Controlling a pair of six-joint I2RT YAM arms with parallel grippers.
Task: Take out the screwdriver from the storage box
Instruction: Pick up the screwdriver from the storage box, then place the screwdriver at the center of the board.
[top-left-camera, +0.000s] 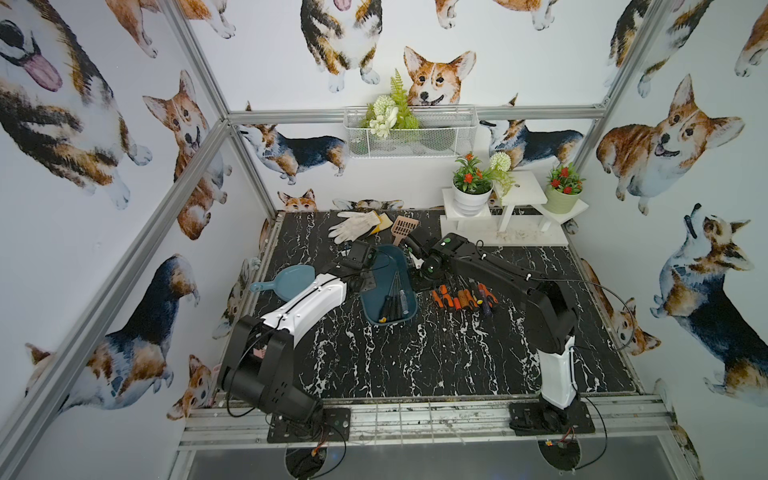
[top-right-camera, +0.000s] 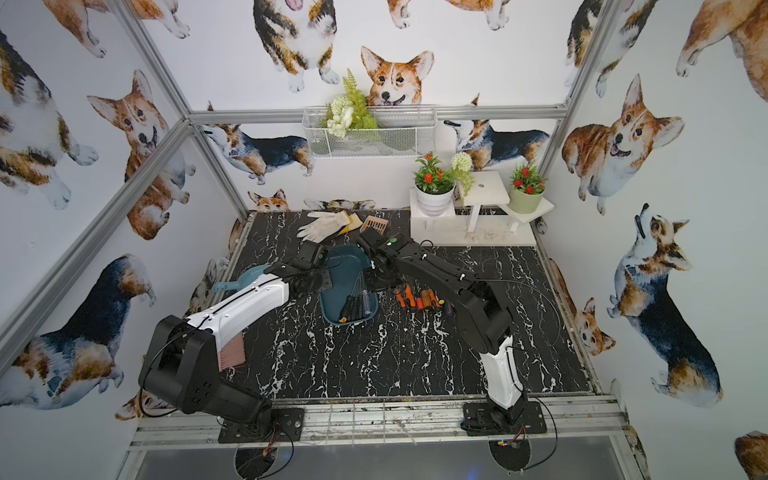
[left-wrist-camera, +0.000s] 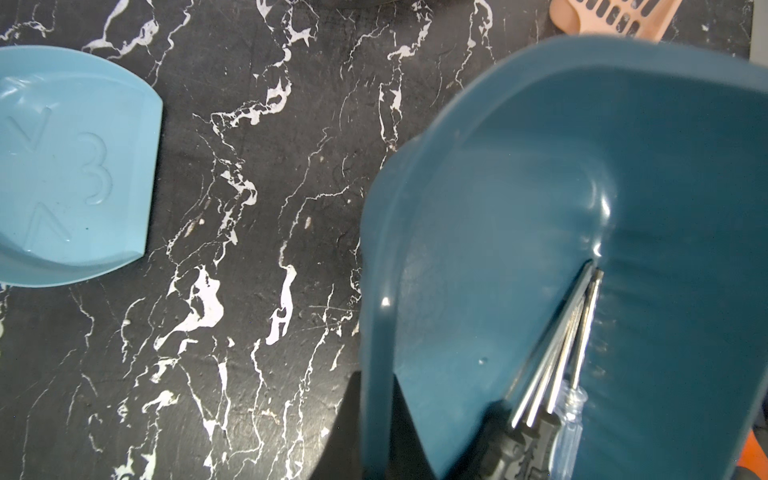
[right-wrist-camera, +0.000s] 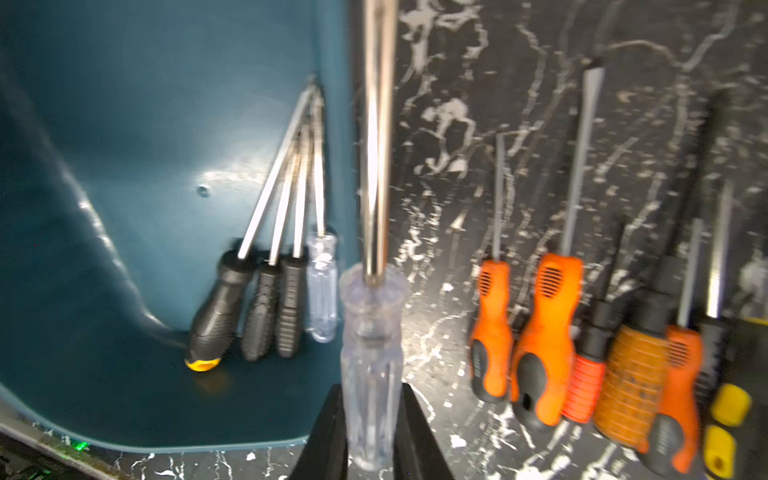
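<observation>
The dark teal storage box (top-left-camera: 392, 259) lies mid-table. Several screwdrivers (right-wrist-camera: 266, 307) with black or clear handles lie against its right wall, also seen in a top view (top-left-camera: 392, 303). My left gripper (left-wrist-camera: 376, 382) is shut on the box's left rim (left-wrist-camera: 374, 291). My right gripper (right-wrist-camera: 371, 399) is shut on the clear handle of a screwdriver (right-wrist-camera: 371, 332). That tool's steel shaft (right-wrist-camera: 376, 145) runs along just outside the box's right rim, above the table. In both top views the right wrist hides it.
A row of orange and black screwdrivers (top-left-camera: 463, 297) lies on the table right of the box. A light blue scoop (top-left-camera: 286, 280) sits to the left. White gloves (top-left-camera: 353, 224) and a tan slotted scoop (top-left-camera: 402, 227) lie behind. A white plant stand (top-left-camera: 511, 208) is back right.
</observation>
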